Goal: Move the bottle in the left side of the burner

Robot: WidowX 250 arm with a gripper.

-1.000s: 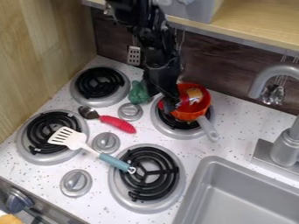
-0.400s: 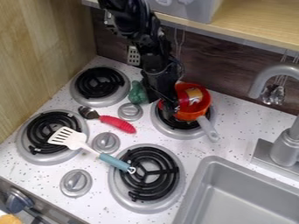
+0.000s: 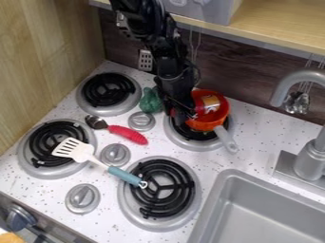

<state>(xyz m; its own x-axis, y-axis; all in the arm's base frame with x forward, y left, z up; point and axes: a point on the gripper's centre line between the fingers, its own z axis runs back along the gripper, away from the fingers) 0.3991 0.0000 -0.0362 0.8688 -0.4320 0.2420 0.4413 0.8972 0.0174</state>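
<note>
Turned since earlier, the bottle (image 3: pixel 207 105) lies beside the fingers (image 3: pixel 182 116), whose spread or pinch I cannot tell.

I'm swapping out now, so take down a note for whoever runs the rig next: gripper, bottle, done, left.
Gripper: low at the left edge of the orange pot; whether it has hold of anything, I cannot tell.
Job's things: a red labelled item, probably the bottle, lies in the pot, which sits on the back right burner.
Done: the gripper is down beside the pot; no finished move shows.
Left: likely get a sure grip, lift the bottle out, set it at the burner's left side and let go.
</note>
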